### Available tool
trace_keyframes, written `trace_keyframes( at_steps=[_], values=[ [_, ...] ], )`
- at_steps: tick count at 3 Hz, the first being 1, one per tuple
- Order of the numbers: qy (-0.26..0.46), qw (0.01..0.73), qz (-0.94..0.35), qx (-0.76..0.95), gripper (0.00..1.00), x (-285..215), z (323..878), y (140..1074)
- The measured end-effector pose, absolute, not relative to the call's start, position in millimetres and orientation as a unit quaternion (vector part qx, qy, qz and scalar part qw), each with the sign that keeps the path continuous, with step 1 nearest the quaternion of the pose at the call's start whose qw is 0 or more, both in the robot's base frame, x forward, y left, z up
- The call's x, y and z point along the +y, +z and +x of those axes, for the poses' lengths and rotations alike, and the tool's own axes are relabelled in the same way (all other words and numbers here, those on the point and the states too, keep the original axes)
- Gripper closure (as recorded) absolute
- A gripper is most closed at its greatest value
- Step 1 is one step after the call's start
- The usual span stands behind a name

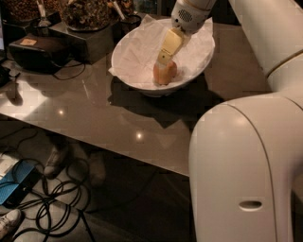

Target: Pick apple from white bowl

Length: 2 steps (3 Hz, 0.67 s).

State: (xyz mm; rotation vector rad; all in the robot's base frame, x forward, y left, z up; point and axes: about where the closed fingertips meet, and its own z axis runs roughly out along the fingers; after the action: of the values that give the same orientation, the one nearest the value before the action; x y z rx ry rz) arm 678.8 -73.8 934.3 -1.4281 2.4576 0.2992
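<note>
The white bowl (130, 52), lined with crumpled white paper, stands on the dark table toward the back. The apple (165, 74), yellow-orange with a reddish blush, lies in the bowl's bottom, right of centre. My gripper (165, 56) reaches down into the bowl from the upper right. Its pale yellow tip sits on the top of the apple. The white wrist (188, 14) is above the bowl's far rim.
A large white arm link (241, 165) fills the right foreground. Dark containers of brown nuts (87, 12) and a black box (38, 49) stand at the table's back left. Cables (52, 208) and a blue object (12, 186) lie on the floor below the table's front edge.
</note>
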Motion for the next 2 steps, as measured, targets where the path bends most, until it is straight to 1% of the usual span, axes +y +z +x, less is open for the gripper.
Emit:
trace_keyframes(
  at_steps=[1,2],
  values=[
    [0.103,0.136,-0.496,0.851,0.23,-71.9,684.3,926.5],
    [0.103,0.129,-0.497,0.852,0.24,-70.6,688.8,917.8]
  ],
)
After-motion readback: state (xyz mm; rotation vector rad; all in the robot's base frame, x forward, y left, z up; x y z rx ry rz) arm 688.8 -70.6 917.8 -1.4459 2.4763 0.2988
